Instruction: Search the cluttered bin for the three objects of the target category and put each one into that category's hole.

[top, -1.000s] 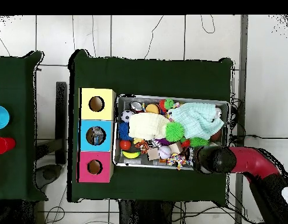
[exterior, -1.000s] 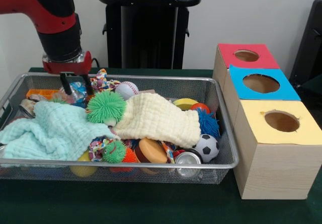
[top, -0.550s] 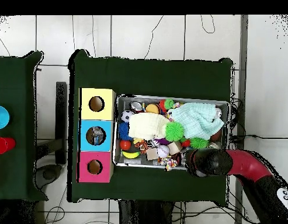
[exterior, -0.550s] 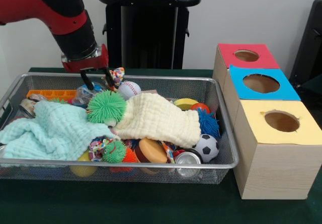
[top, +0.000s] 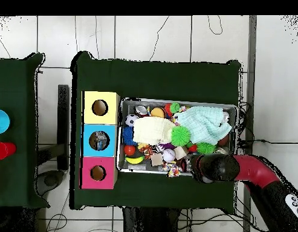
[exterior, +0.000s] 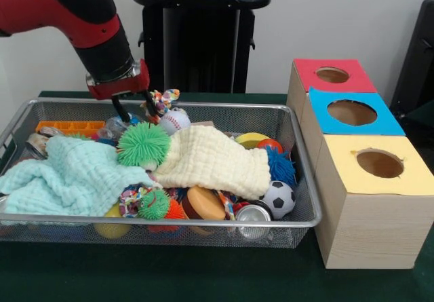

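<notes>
My gripper (exterior: 134, 105) hangs over the back rim of the wire bin (exterior: 230, 103), left of centre. It is open beside a multicoloured knotted toy (exterior: 163, 100), which is by the right finger just above the rim. Overhead, the toy (top: 174, 171) sits at the bin's edge (top: 175, 101) beside the gripper (top: 184, 168). Below lie a baseball (exterior: 174, 120), a green spiky ball (exterior: 142, 144), a cream cloth (exterior: 210, 158) and a mint cloth (exterior: 68, 176). Three hole boxes stand to the right: red (exterior: 332, 76), blue (exterior: 351, 112) and yellow (exterior: 380, 163).
The bin also holds a soccer ball (exterior: 277, 199), a can (exterior: 253, 213), an orange disc (exterior: 205, 202), a blue spiky ball (exterior: 280, 166), a small green spiky ball (exterior: 154, 204) and an orange tray (exterior: 66, 126). Green cloth covers the table (exterior: 169, 275).
The gripper has moved right towards the rim. The multicoloured toy has travelled with it.
</notes>
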